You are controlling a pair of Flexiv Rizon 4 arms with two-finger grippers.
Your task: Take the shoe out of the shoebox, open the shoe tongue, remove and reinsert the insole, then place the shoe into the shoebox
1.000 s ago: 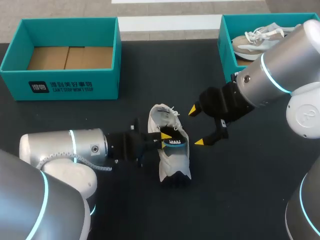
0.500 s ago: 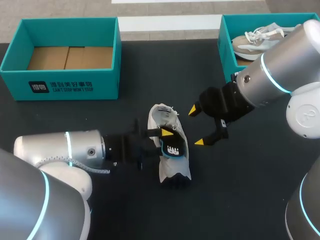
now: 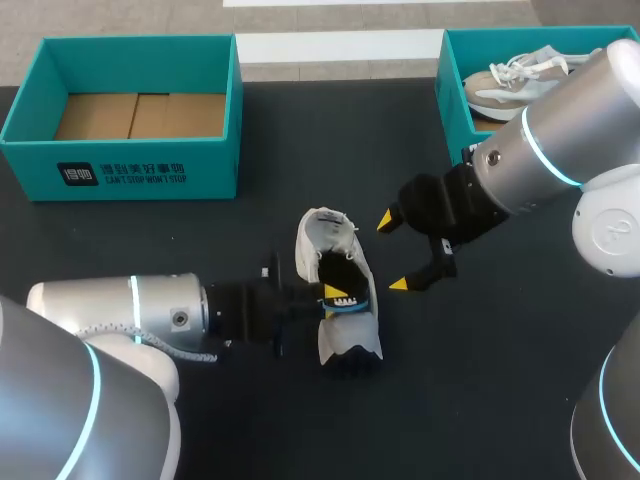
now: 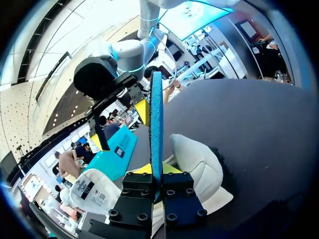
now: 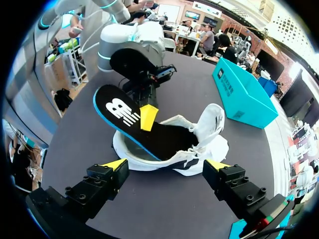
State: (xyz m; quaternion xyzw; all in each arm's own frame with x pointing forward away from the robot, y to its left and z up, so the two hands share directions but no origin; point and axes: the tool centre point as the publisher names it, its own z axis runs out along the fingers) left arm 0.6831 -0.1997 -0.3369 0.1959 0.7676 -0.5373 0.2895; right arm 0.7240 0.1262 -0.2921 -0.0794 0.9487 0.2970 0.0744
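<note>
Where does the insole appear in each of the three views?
Head view: insole near the middle, at the white shoe opening.
Left wrist view: insole edge-on, upright in the left gripper.
Right wrist view: insole ahead, slanting out of the white shoe.
Shared landmark: the white shoe.

Cloth shoe (image 3: 352, 322), smooth insole (image 5: 122, 117), matt table (image 3: 280, 420), cardboard shoebox (image 3: 200, 165).

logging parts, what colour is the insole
The insole is black, white mark, blue edge; clearest in right wrist view.
</note>
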